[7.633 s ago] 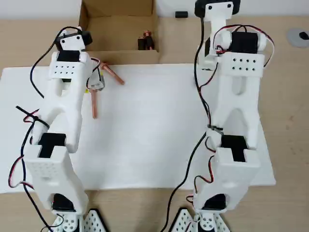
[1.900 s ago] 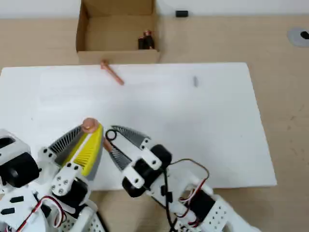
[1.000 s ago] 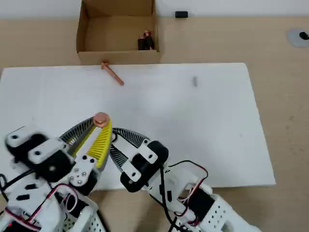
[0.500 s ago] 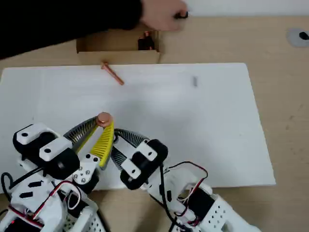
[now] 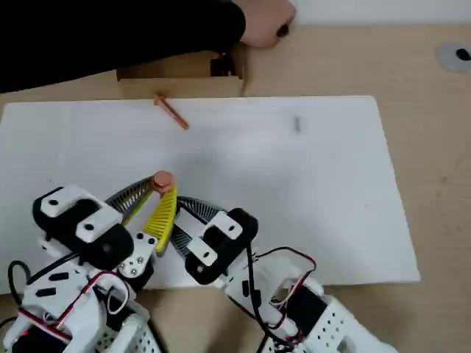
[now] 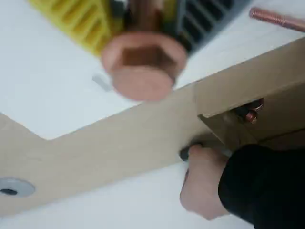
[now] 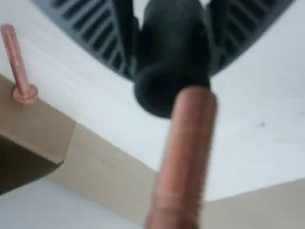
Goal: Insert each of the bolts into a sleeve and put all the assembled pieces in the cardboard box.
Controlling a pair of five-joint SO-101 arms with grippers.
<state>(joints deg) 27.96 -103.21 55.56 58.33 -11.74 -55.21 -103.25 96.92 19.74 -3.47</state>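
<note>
My left gripper (image 5: 159,190), with one yellow finger (image 6: 71,19) and one grey finger, is shut on a copper bolt (image 5: 163,181) whose hexagonal head (image 6: 143,64) faces the wrist camera. Close beside it, my right gripper (image 5: 182,220) is shut on a black sleeve (image 7: 171,71). The bolt's shaft (image 7: 186,162) meets the sleeve's mouth; how deep it sits I cannot tell. A second bolt (image 5: 171,112) lies loose on the white mat near the cardboard box (image 5: 180,79). An assembled piece (image 5: 221,66) lies inside the box.
A person's arm in a black sleeve (image 5: 110,33) stretches over the box, the hand (image 5: 265,22) on a small dark object to the right of it. The white mat (image 5: 309,191) covers the table's middle. A grey disc (image 5: 456,55) sits at the far right.
The person's arm has come in over the box. My left gripper has shifted slightly right with the bolt, closing on the right gripper and its sleeve.
</note>
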